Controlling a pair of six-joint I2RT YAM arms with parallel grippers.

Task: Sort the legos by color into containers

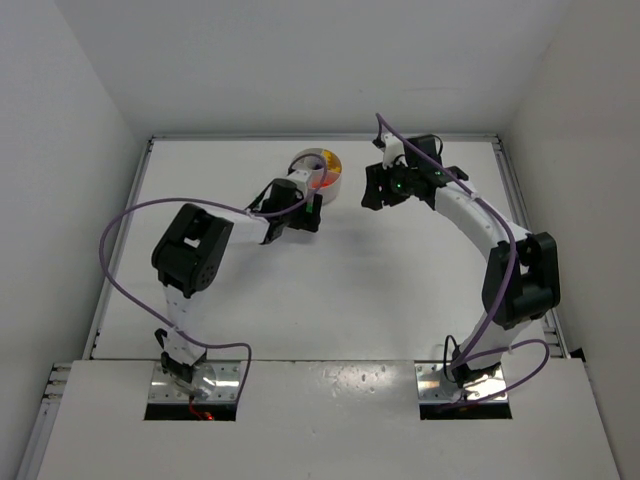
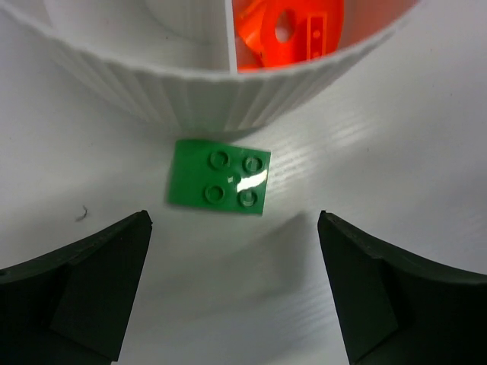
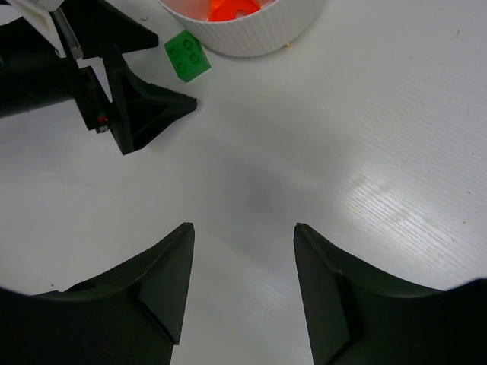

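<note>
A green lego (image 2: 219,186), a square brick with studs up, lies on the table just outside the ribbed wall of the round white dish (image 2: 190,95). My left gripper (image 2: 234,222) is open and empty, with the brick just ahead of and between its fingertips, apart from both. Orange-red legos (image 2: 293,30) lie in one wedge of the dish. The right wrist view shows the same green lego (image 3: 187,55), the dish (image 3: 266,38) and the left gripper's fingers (image 3: 148,106). My right gripper (image 3: 243,228) is open and empty over bare table, right of the dish (image 1: 306,158).
White walls enclose the table on the left, the back and the right. In the top view the left gripper (image 1: 296,220) is at the dish's near side and the right gripper (image 1: 376,190) is a short way to its right. Purple cables loop off both arms.
</note>
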